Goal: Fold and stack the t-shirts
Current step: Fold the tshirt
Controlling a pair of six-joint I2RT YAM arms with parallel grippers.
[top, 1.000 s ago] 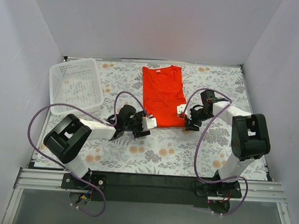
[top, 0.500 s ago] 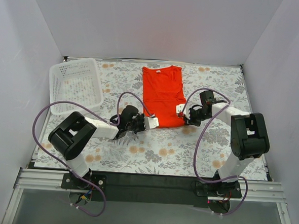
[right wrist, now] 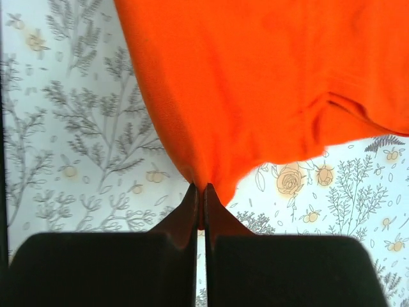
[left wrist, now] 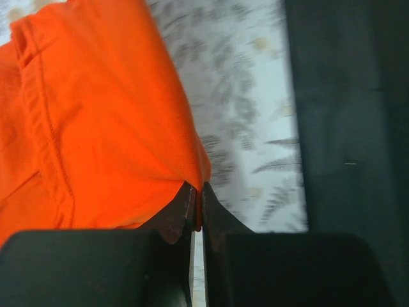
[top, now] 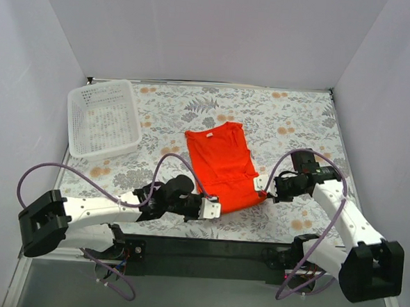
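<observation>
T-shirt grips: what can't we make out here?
- Top view: fingertips of left gripper and right gripper too small; their bodies cover the pinch on the t-shirt.
- Left wrist: t-shirt cut off by top and left edges; table blurred.
- Right wrist: t-shirt cut off by top and right edges.
- Both wrists: layers pinched hidden between shut fingers.

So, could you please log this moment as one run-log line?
t-shirt: on table, near corners pinched | left jaws: shut on it | right jaws: shut on it

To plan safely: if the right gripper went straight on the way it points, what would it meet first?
Probably the orange t-shirt, whose edge the right gripper pinches; its fabric lies directly ahead.
</observation>
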